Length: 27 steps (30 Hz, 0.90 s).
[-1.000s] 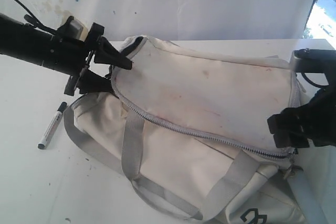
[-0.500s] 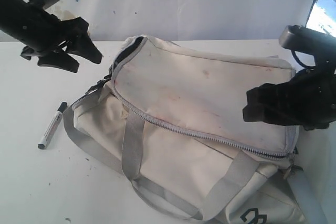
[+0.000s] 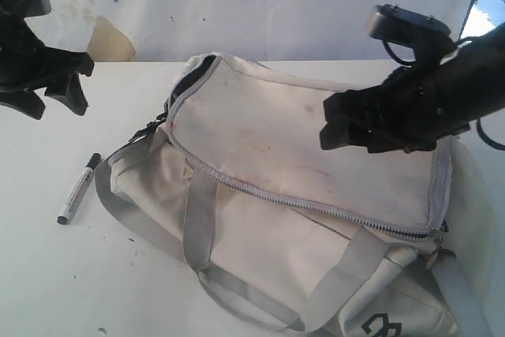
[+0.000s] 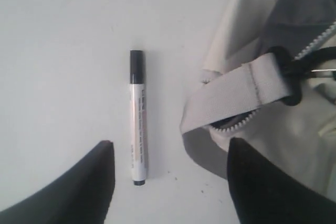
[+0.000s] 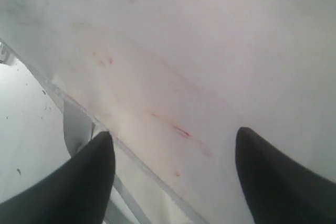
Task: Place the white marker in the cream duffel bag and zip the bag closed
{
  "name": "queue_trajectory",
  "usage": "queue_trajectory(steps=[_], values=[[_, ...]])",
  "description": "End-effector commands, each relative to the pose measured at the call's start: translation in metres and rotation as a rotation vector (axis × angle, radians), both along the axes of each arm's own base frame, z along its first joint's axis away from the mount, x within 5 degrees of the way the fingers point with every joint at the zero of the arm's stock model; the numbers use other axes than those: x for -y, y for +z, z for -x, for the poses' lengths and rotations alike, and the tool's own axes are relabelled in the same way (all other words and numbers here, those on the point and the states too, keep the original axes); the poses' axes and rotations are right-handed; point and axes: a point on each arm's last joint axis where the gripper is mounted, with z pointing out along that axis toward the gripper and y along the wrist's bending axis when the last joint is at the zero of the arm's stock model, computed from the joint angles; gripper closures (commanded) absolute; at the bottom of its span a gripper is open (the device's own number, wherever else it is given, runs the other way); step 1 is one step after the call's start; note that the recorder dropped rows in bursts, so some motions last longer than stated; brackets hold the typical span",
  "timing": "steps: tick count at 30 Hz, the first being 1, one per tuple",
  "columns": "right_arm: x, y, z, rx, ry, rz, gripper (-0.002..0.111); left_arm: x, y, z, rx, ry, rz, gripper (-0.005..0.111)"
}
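The cream duffel bag [image 3: 300, 171] lies across the table with faint reddish stains on its top flap, its grey zipper [image 3: 300, 204] unzipped along the flap's edge and round the far left corner. The white marker [image 3: 78, 188] with a black cap rests on the table left of the bag. In the left wrist view the white marker [image 4: 138, 121] lies beside the grey strap [image 4: 236, 95]. My left gripper [image 3: 54, 100] hovers open above and behind the marker. My right gripper [image 3: 347, 128] hangs open over the bag's flap [image 5: 210, 66], holding nothing.
A white backdrop [image 3: 276, 5] with a tan patch [image 3: 110, 41] rises behind the table. Grey webbing handles [image 3: 201, 226] drape over the bag's front. A black logo [image 3: 379, 327] shows at the bag's near right end.
My left gripper has moved away from the bag's left corner and swung to the left. My right gripper has risen from the right end to over the flap.
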Motion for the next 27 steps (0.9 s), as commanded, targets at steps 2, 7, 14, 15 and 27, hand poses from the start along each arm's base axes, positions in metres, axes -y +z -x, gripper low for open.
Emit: queue_trajectory(steps=[2, 7, 14, 15, 27], values=[[-0.027, 0.002, -0.017, 0.018, 0.079, 0.006, 0.047, -0.009, -0.009, 0.018, 0.027, 0.039, -0.061, 0.041], [-0.058, 0.002, -0.029, 0.028, 0.176, 0.034, 0.047, -0.017, -0.019, 0.037, 0.026, 0.054, -0.117, 0.041], [-0.107, 0.002, -0.037, 0.079, 0.268, 0.135, 0.047, -0.020, -0.023, 0.061, 0.039, 0.055, -0.125, 0.041], [-0.113, 0.002, -0.037, 0.085, 0.278, 0.152, 0.047, -0.021, -0.025, 0.064, 0.040, 0.055, -0.127, 0.041], [-0.177, -0.006, -0.034, 0.176, 0.377, 0.233, 0.047, -0.023, -0.034, 0.083, 0.047, 0.057, -0.129, 0.041]])
